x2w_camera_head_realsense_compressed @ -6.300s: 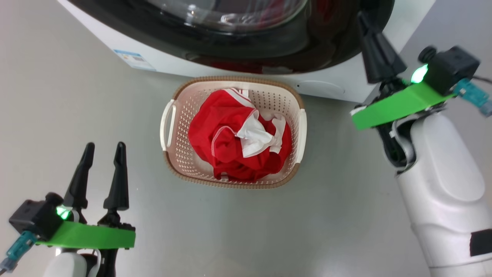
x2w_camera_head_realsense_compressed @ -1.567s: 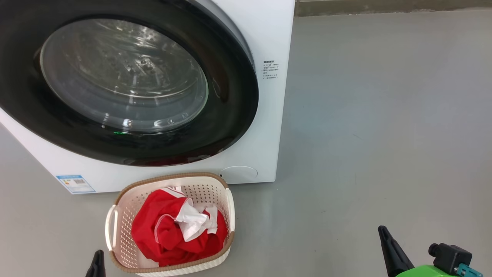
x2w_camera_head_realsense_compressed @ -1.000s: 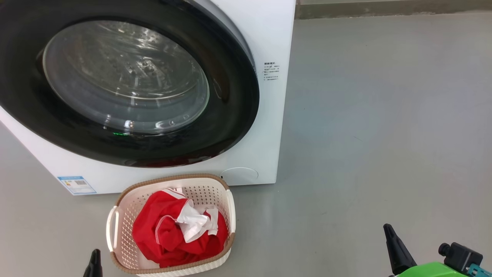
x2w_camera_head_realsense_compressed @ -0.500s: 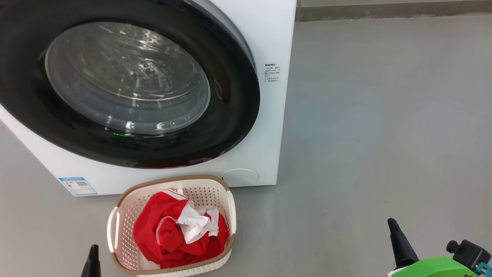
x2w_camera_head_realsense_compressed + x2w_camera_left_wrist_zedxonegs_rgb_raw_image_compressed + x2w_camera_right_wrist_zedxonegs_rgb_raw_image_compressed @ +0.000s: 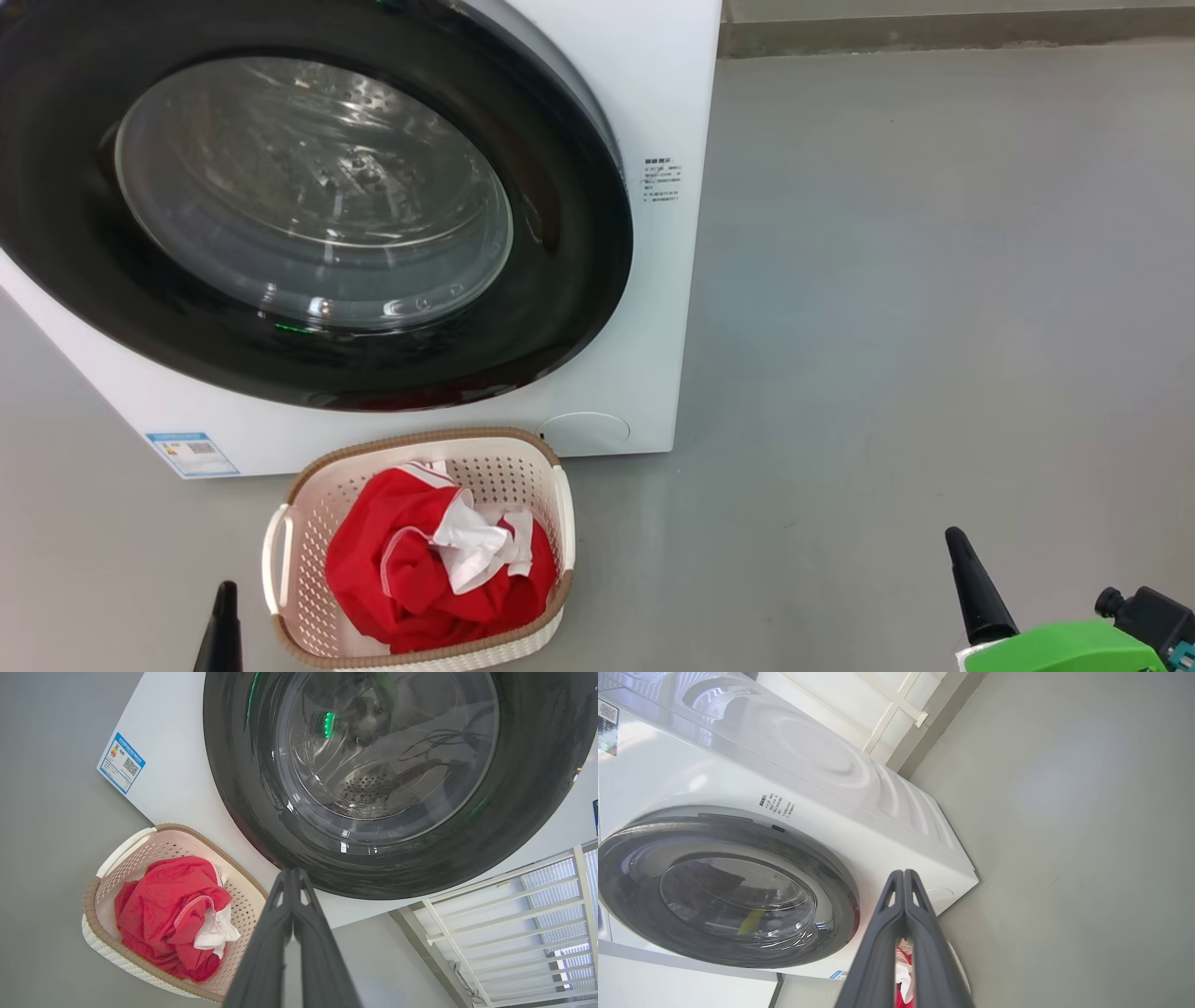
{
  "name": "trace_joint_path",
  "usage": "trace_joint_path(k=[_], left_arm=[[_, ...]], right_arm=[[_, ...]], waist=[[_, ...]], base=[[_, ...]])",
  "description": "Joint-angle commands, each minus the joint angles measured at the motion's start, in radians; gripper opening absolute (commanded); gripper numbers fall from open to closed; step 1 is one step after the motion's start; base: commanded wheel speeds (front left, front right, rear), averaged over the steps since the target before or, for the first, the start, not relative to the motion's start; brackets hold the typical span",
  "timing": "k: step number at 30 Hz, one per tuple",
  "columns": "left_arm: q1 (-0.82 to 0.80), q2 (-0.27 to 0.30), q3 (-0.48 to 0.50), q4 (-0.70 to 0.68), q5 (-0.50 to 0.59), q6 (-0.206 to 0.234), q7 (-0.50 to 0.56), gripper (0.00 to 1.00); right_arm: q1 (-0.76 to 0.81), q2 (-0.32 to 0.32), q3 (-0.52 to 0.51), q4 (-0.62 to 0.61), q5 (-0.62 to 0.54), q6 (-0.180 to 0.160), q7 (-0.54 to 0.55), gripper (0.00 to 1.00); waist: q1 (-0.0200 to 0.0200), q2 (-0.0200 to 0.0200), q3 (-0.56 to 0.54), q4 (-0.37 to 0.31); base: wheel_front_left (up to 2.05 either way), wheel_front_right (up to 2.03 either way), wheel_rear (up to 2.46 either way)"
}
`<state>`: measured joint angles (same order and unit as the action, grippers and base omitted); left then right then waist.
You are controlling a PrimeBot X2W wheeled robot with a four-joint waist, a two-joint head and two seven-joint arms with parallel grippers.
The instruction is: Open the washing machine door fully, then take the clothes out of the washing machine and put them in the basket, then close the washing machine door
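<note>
The washing machine (image 5: 653, 308) stands white on the grey floor, its black-rimmed round door (image 5: 313, 205) lying flat against the front, glass window bulging. In front of it sits the cream basket (image 5: 425, 448) with the red and white clothes (image 5: 429, 565) heaped inside. My left gripper (image 5: 222, 621) pokes up at the bottom edge, left of the basket; the left wrist view shows its tips (image 5: 292, 873) pressed together, empty. My right gripper (image 5: 966, 583) is low at the right, far from the machine; its fingers (image 5: 903, 875) are shut on nothing.
A small blue label (image 5: 191, 453) sits on the machine's lower left corner, a round cap (image 5: 583, 427) at its lower right. Open grey floor (image 5: 934, 327) spreads to the right. A wall base (image 5: 952, 28) runs along the back. A white window frame (image 5: 514, 933) shows in the left wrist view.
Since the oldest frame the view has pulled back and up; the right gripper has left the door's rim. Over the last second the scene drifts slightly down and right; both grippers stay shut.
</note>
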<state>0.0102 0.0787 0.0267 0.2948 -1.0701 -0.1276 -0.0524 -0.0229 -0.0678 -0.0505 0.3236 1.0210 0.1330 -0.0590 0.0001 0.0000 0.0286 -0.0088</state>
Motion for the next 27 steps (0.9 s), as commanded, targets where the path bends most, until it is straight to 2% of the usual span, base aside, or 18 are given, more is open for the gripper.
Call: trace_joint_path(k=[1,27], left_arm=[[-0.045,0.008,0.025,-0.026,-0.030,-0.002,0.010,0.00],[-0.080,-0.009,0.055,-0.038,-0.274,-0.002,0.085,0.00]], right_arm=[[-0.045,-0.006,0.003,-0.029,0.037,-0.001,0.008,0.00],[-0.064,0.003,-0.026,-0.053,0.304,-0.002,0.085,0.00]], waist=[[-0.0001,0.0000,-0.001,0.000],[-0.0001,0.0000,-0.013,0.004]], base=[[0.00,0.00,0.00],[0.00,0.00,0.00]])
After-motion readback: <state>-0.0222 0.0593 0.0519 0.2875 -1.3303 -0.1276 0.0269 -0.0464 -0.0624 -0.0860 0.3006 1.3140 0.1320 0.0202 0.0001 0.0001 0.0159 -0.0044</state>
